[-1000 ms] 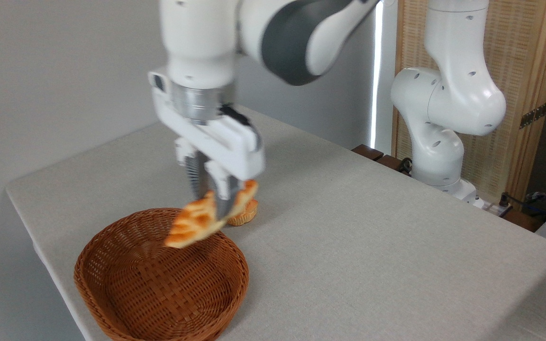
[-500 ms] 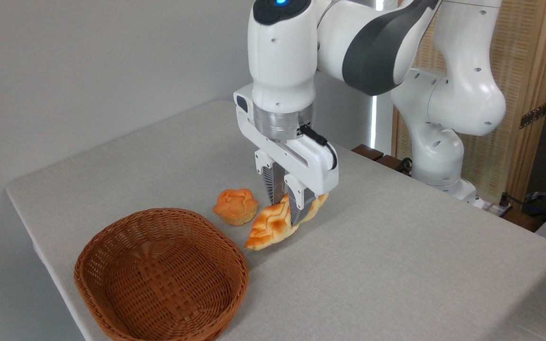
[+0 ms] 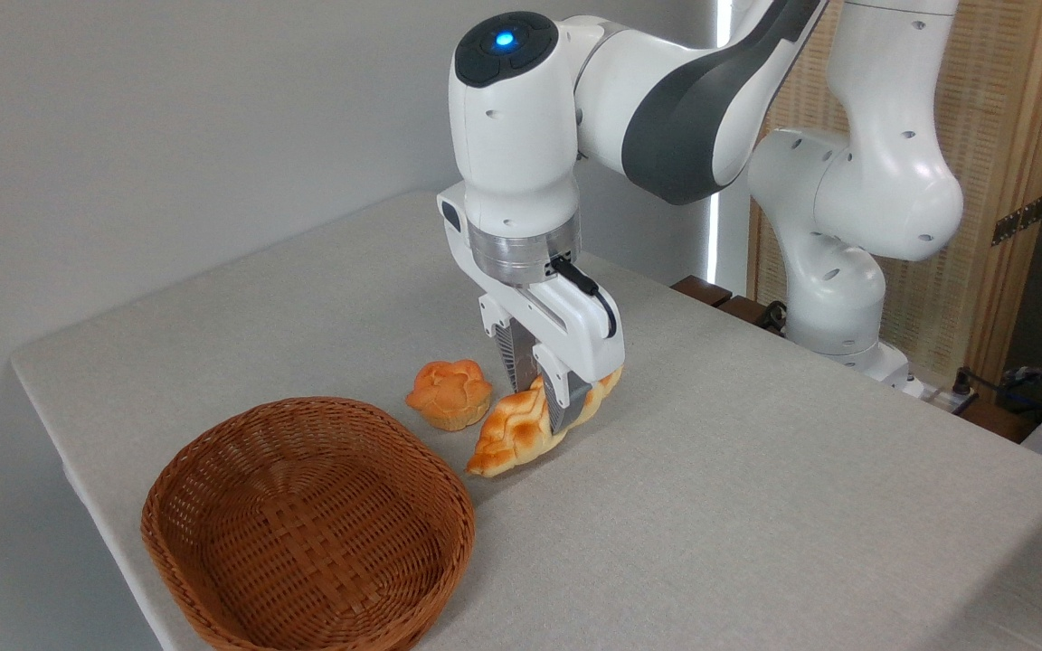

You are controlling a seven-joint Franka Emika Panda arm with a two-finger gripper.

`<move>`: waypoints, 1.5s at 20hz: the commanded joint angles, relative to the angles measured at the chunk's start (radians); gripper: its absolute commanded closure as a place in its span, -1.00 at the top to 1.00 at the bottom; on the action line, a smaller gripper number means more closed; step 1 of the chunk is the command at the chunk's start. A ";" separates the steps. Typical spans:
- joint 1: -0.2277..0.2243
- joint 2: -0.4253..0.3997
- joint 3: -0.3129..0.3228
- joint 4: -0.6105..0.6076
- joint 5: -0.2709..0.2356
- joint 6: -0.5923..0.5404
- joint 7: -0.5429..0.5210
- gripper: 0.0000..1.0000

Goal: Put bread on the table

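Note:
The bread [image 3: 514,434], a long braided golden loaf with orange-brown patches, lies slanted low over the light grey table [image 3: 711,506], its near tip at or just above the surface. My gripper [image 3: 541,405] points straight down and is part open around the bread's middle, one finger on each side. The loaf's far end pokes out behind the fingers. It sits just right of the wicker basket's rim.
A brown woven basket [image 3: 304,529] stands at the front left, near the table's edge. A small round orange bun [image 3: 449,394] sits on the table just left of the loaf. The arm's white base [image 3: 833,298] rises at the back right.
The gripper carried the bread from above the basket rightward past the rim, then lowered it and drifted slightly left, down to the table beside the bun.

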 commanded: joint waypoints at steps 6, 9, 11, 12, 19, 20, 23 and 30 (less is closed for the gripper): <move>-0.009 0.000 0.009 -0.003 0.010 0.014 0.005 1.00; -0.008 0.000 0.009 -0.003 0.012 0.014 0.005 1.00; -0.008 0.000 0.009 0.000 0.010 0.014 -0.001 1.00; -0.008 -0.001 0.009 0.003 0.010 0.014 -0.001 1.00; -0.008 0.083 0.005 0.239 -0.039 -0.075 -0.075 1.00; -0.008 0.111 0.005 0.303 -0.045 -0.105 -0.093 1.00; -0.008 0.183 -0.006 0.490 -0.034 -0.172 -0.131 1.00; -0.009 0.269 -0.038 0.685 -0.016 -0.231 -0.202 1.00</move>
